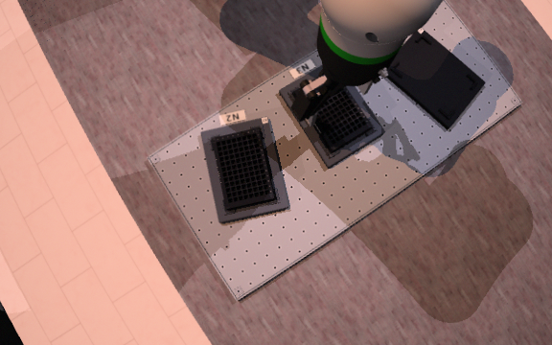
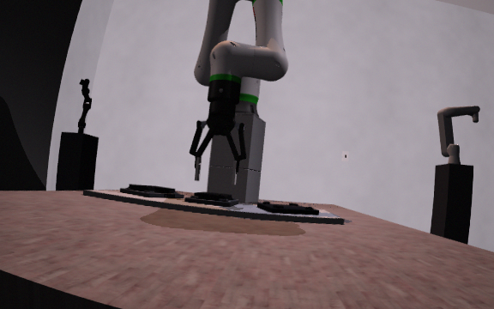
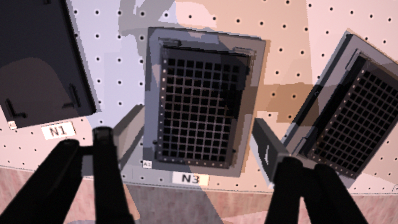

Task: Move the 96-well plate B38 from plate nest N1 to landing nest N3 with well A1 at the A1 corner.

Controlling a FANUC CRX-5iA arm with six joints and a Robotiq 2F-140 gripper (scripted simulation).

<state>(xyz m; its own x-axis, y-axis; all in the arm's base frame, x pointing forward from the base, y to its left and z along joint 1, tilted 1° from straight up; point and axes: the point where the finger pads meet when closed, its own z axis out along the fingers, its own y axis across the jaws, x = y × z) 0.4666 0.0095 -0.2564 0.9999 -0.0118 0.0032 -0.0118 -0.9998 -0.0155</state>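
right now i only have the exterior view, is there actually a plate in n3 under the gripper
observer: yes, the wrist view shows a 96-well plate inside nest N3, wells facing up, just behind the N3 label.
operator: so is n1 empty
observer: yes, nest N1 shows only its bare dark bed, with no plate in it.
operator: and the other plate
observer: in the top view the second plate sits in nest N2, apart from the gripper, which is open and holds nothing.
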